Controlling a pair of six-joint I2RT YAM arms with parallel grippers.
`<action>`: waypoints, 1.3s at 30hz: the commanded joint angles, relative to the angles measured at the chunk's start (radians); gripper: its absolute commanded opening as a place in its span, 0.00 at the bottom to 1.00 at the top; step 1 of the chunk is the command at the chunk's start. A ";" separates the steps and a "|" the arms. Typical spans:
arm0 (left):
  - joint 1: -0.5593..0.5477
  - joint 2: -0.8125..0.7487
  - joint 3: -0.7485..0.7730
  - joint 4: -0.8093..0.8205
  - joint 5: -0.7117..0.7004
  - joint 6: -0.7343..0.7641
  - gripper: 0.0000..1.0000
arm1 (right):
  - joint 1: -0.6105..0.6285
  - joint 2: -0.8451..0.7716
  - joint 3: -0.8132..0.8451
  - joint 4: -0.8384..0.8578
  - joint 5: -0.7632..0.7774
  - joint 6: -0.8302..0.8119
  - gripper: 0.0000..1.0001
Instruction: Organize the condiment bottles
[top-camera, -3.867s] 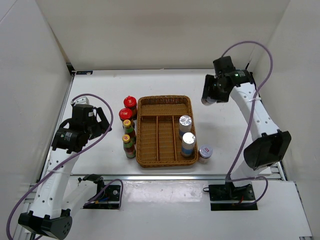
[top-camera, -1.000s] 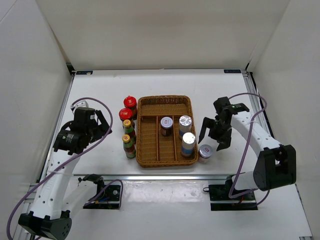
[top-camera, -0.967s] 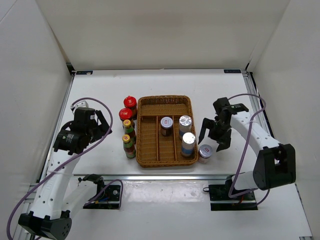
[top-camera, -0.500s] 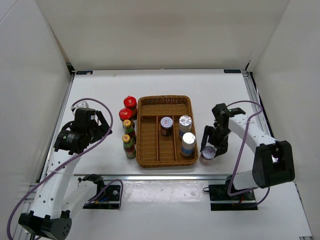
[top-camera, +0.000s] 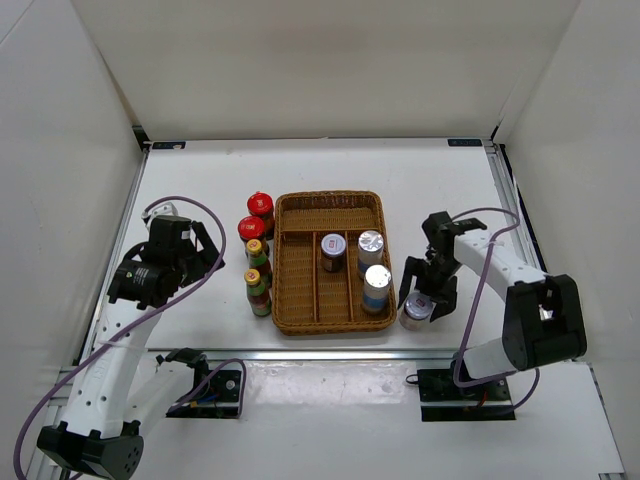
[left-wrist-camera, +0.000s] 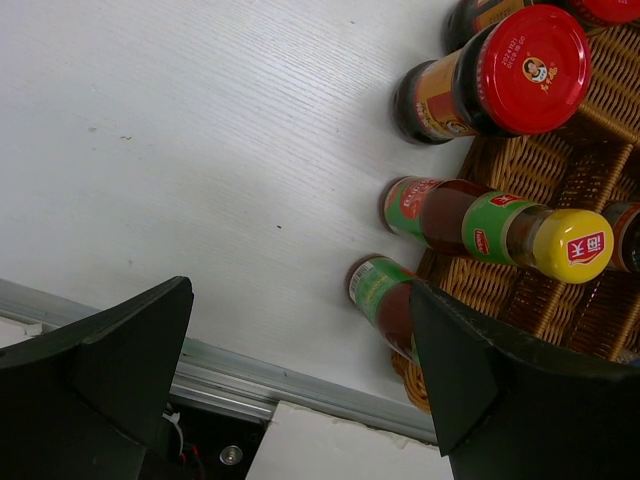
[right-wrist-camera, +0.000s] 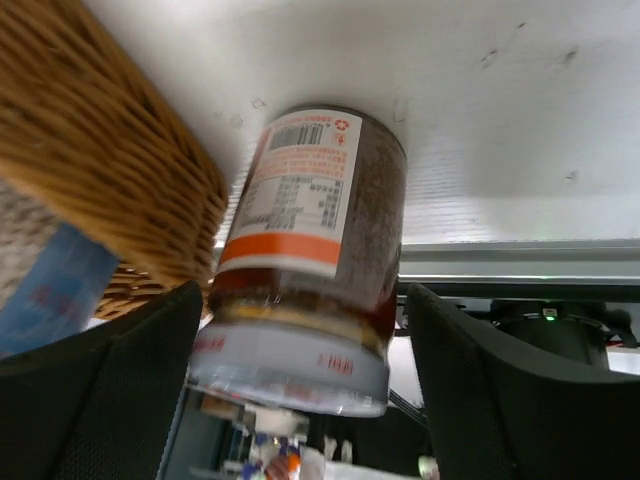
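Note:
A white-lidded jar (top-camera: 416, 309) with an orange-white label stands on the table just right of the wicker tray's front right corner. My right gripper (top-camera: 428, 298) is open and straddles it, one finger on each side; in the right wrist view the jar (right-wrist-camera: 310, 240) fills the gap between the fingers (right-wrist-camera: 110, 400) with space on both sides. Three silver/white-topped jars (top-camera: 333, 250) (top-camera: 371, 244) (top-camera: 377, 284) stand in the tray. Two red-lidded jars (top-camera: 261, 206) (top-camera: 252, 230) and two yellow-capped bottles (top-camera: 257, 252) (top-camera: 258, 287) stand left of the tray. My left gripper (top-camera: 205, 250) is open and empty left of them.
The brown wicker divided tray (top-camera: 330, 212) sits mid-table; its corner (right-wrist-camera: 100, 170) lies against the jar's left side. The left wrist view shows a red-lidded jar (left-wrist-camera: 520, 68), a yellow-capped bottle (left-wrist-camera: 500, 230), a second bottle (left-wrist-camera: 385, 295) and the table's metal front rail (left-wrist-camera: 270, 385).
My right arm came forward from the back of the table, a jar now stands in the tray's middle compartment, and the gripper has lowered around the jar beside the tray. The left arm barely moved.

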 joint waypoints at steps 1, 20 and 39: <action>-0.005 -0.014 0.000 0.001 0.013 -0.016 1.00 | -0.002 0.029 -0.027 0.005 -0.063 -0.022 0.81; -0.005 -0.032 -0.029 0.001 0.023 -0.035 1.00 | -0.048 -0.138 0.557 -0.193 0.175 -0.019 0.00; -0.005 -0.060 -0.039 0.001 0.023 -0.044 1.00 | 0.593 0.266 1.090 -0.356 0.186 -0.240 0.00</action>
